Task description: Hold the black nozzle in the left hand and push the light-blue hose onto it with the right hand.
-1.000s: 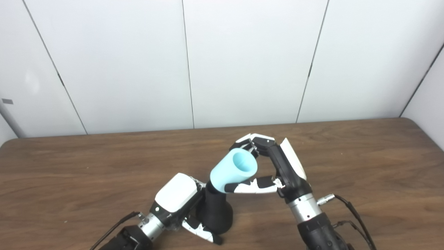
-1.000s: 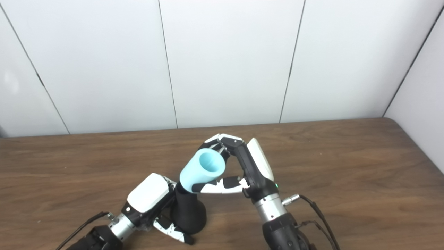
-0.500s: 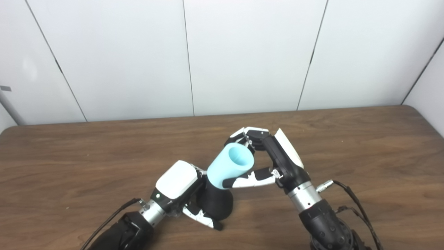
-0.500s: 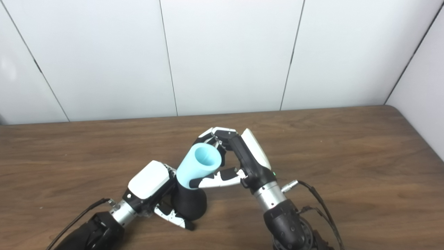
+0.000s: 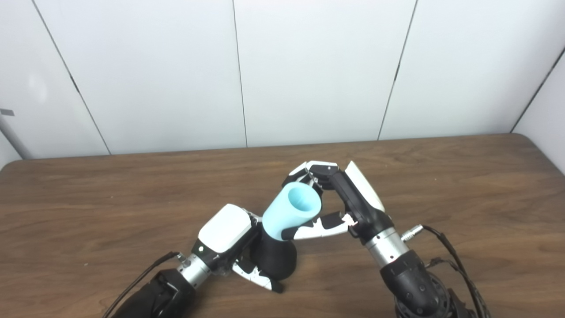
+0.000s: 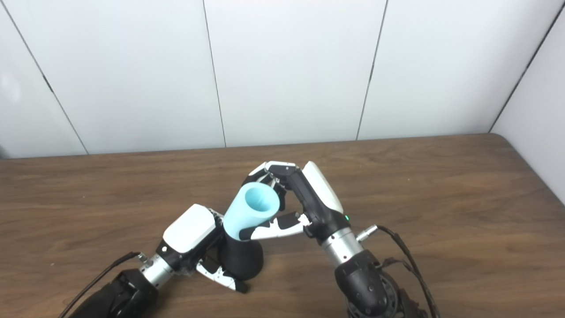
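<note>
Left hand (image 5: 225,234) grips nozzle (image 5: 273,263); right hand (image 5: 348,201) pinches hose (image 5: 289,212) (tilted, lower end over nozzle top).

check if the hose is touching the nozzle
Touching. In the left eye view the hose has its lower end seated over the top of the nozzle, with no gap at the joint.

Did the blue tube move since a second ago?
Yes. The light-blue hose has slid down over the black nozzle: less black neck shows below it, though the camera also shifted. The right hand and left hand grip them.
</note>
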